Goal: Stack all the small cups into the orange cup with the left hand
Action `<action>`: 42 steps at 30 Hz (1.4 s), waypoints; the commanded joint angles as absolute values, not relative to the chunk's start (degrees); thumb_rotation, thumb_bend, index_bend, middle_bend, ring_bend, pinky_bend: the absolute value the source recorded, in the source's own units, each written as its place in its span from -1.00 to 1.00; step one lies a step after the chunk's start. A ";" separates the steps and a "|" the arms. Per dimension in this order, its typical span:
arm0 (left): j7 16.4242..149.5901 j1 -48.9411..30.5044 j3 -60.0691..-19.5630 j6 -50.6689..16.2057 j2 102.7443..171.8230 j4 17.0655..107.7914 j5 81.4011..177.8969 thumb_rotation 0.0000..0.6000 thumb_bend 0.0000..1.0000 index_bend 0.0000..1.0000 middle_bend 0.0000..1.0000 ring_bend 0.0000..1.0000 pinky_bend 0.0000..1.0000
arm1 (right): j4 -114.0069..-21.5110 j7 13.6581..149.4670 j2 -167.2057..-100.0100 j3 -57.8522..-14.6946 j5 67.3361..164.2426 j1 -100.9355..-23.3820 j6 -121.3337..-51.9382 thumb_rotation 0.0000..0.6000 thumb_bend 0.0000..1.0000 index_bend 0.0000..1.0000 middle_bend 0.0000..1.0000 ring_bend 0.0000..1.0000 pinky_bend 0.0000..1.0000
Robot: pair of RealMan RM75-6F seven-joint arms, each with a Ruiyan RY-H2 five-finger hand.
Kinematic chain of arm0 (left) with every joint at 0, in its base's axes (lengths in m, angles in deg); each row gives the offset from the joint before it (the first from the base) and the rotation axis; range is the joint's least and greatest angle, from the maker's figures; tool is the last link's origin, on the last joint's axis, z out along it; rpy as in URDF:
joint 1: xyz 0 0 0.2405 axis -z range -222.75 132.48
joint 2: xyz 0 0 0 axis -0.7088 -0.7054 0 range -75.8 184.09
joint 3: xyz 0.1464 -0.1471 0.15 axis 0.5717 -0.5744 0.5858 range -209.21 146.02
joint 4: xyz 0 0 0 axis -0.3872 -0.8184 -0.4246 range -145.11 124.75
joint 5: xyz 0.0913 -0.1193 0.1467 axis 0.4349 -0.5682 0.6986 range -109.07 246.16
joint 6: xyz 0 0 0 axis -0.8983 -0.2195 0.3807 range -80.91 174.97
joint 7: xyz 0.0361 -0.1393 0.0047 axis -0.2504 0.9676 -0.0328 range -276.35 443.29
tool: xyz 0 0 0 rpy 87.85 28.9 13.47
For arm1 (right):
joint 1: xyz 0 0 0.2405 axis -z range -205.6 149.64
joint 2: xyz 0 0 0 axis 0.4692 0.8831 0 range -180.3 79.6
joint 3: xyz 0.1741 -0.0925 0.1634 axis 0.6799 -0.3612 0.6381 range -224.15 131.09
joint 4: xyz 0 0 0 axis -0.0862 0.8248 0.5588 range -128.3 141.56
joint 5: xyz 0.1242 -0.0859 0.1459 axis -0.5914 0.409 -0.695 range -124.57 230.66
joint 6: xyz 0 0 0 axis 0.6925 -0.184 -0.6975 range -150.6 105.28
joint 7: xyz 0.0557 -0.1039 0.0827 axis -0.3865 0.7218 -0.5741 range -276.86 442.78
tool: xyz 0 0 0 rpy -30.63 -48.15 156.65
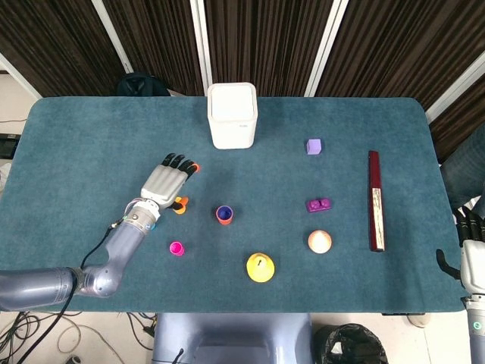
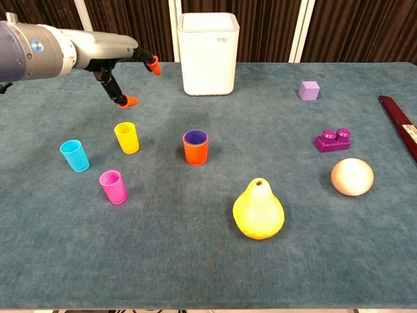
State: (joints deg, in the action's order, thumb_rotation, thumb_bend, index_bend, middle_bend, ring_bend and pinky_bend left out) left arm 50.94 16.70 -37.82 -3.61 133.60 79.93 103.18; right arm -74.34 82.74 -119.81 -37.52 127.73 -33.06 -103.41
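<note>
The orange cup [image 2: 195, 151] stands mid-table with a purple cup [image 2: 195, 137] nested inside it; both also show in the head view as the orange cup [image 1: 223, 215]. To its left stand a yellow cup [image 2: 126, 137], a blue cup [image 2: 75, 156] and a pink cup [image 2: 113, 187], all upright. My left hand [image 2: 120, 65] hovers above and behind the yellow cup, fingers spread, holding nothing. In the head view the left hand [image 1: 165, 180] partly covers the yellow cup [image 1: 180, 205], and the arm hides the blue cup. My right hand [image 1: 471, 262] hangs off the table's right edge, its fingers unclear.
A white bin [image 2: 208, 53] stands at the back centre. A yellow pear [image 2: 258, 208] lies in front of the orange cup. To the right are a purple cube [image 2: 309, 90], a purple brick [image 2: 333, 139], a peach ball [image 2: 352, 176] and a dark red bar [image 1: 374, 199].
</note>
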 commanded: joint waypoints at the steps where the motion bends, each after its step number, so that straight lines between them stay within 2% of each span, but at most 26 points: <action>1: 52.85 15.88 -36.82 -0.81 134.62 76.62 104.63 1.00 -0.35 -0.56 -0.74 -1.00 -1.00 | -74.28 82.91 -119.88 -37.51 127.68 -33.07 -103.44 1.00 -0.14 -0.88 -1.00 -0.87 -1.00; 6: 54.04 15.27 -35.85 0.77 136.25 73.75 107.02 1.00 -0.36 -0.52 -0.74 -1.00 -1.00 | -74.17 83.06 -119.99 -37.46 127.64 -33.07 -103.53 1.00 -0.14 -0.88 -1.00 -0.87 -1.00; 16: 57.34 13.85 -35.94 2.66 135.52 73.83 108.66 1.00 -0.56 -0.54 -0.75 -1.00 -1.00 | -73.57 82.93 -120.40 -37.52 127.61 -33.25 -103.08 1.00 -0.14 -0.88 -1.00 -0.87 -1.00; 27: 57.72 12.98 -34.48 3.77 133.38 74.79 110.69 1.00 -0.56 -0.48 -0.74 -1.00 -1.00 | -73.16 83.30 -120.92 -37.70 127.46 -33.53 -102.37 1.00 -0.14 -0.88 -1.00 -0.87 -1.00; 42: 57.55 12.70 -34.12 3.55 138.06 69.68 111.64 1.00 -0.41 -0.28 -0.72 -1.00 -1.00 | -72.73 83.58 -121.19 -37.58 127.29 -33.57 -102.41 1.00 -0.14 -0.88 -1.00 -0.87 -1.00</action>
